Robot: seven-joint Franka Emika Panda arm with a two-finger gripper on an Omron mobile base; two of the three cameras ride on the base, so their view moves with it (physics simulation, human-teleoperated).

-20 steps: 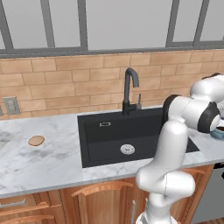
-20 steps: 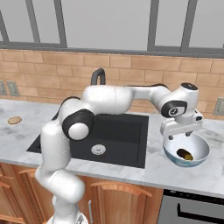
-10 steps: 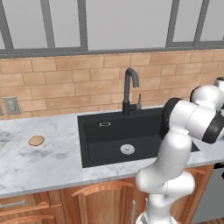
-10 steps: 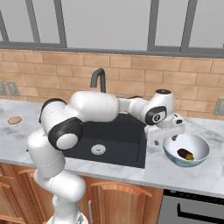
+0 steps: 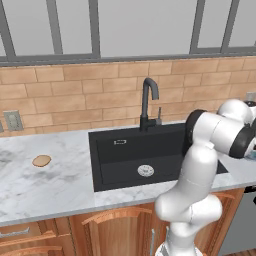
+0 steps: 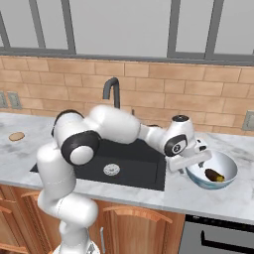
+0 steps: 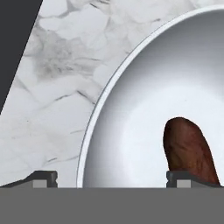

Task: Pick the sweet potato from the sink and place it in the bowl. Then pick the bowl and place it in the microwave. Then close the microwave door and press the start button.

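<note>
Pincer (image 6: 194,159) spread wide, straddling near-left rim of bowl (image 6: 223,184), likely lining up to grip that rim. Sweet potato (image 6: 215,174) lying loose inside, first step judged done. Bowl resting on marble surface (image 6: 149,193), right of sink (image 6: 134,171).

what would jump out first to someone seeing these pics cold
The white arm stretching over the black sink, its open hand straddling the near-left rim of the bowl on the marble counter right of the sink. Next, the dark brown sweet potato lying inside the bowl. Far off on the left counter lies a small tan disc.
</note>
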